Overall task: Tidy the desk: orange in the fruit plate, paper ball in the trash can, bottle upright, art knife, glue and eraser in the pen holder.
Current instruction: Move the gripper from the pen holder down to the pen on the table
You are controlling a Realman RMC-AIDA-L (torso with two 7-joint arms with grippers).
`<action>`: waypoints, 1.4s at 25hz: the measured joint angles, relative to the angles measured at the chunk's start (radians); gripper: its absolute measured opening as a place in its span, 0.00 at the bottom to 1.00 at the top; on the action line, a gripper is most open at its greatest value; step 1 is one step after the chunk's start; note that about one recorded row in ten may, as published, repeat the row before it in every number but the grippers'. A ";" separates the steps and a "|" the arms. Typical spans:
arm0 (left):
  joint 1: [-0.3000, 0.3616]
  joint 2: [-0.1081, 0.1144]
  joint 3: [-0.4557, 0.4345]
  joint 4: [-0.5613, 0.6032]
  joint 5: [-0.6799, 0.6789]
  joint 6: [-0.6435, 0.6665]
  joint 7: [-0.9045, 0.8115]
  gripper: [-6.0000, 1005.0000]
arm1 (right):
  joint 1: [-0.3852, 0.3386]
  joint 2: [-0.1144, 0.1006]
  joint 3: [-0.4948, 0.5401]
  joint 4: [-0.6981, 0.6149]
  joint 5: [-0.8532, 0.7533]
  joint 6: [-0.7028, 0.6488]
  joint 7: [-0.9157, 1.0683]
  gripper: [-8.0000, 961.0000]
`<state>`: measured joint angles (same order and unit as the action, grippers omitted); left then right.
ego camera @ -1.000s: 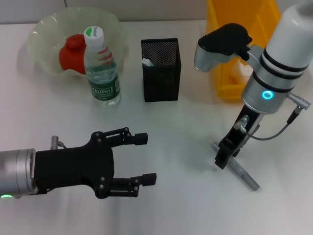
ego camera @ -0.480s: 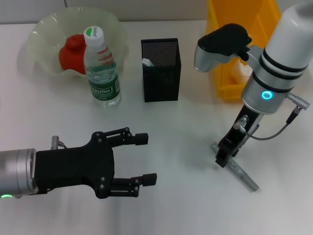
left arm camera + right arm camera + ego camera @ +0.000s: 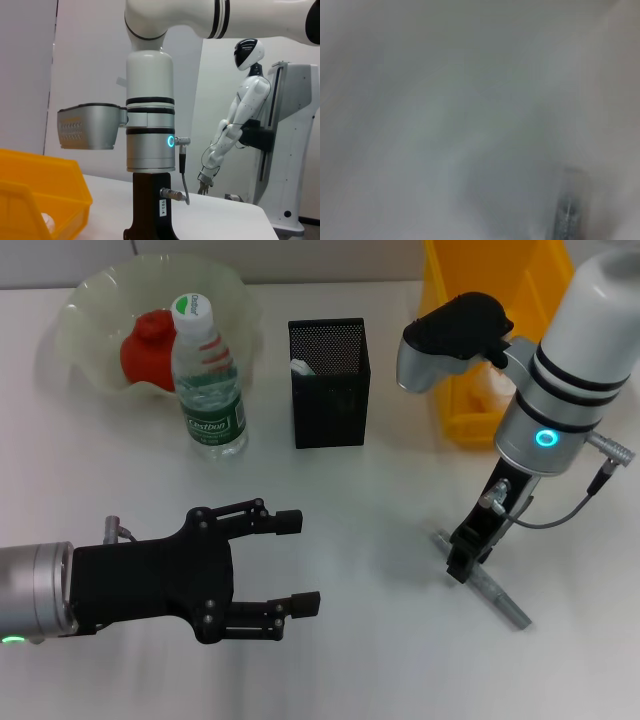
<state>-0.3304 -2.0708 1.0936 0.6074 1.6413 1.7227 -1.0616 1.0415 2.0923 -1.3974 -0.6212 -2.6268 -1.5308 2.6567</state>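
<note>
Left hand [image 3: 296,564] hovers open above the table [image 3: 380,640]. Orange [image 3: 146,348] sits in the plate [image 3: 85,310], bottle [image 3: 208,380] upright beside it. Right hand [image 3: 462,562] sits down on the knife [image 3: 490,585]; grip unclear.

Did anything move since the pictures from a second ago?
Only a little. The right gripper, down at the grey art knife on the table, crept slightly toward the robot's right; the knife lies where it did. The left gripper hangs open and unmoved. The orange, bottle and pen holder stayed put.
</note>
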 joint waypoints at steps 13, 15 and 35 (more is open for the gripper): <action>-0.001 0.000 0.000 0.000 0.000 0.000 0.000 0.83 | 0.000 0.000 -0.006 0.000 0.001 0.008 0.004 0.37; -0.001 0.000 0.000 0.000 0.000 0.000 0.000 0.83 | 0.000 0.000 -0.006 0.000 0.001 0.009 0.003 0.37; -0.001 0.000 0.000 0.000 0.000 -0.005 0.000 0.83 | 0.000 0.000 -0.068 -0.009 0.028 0.011 -0.001 0.29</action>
<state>-0.3316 -2.0708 1.0937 0.6074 1.6413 1.7172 -1.0616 1.0415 2.0923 -1.4656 -0.6300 -2.5985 -1.5203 2.6555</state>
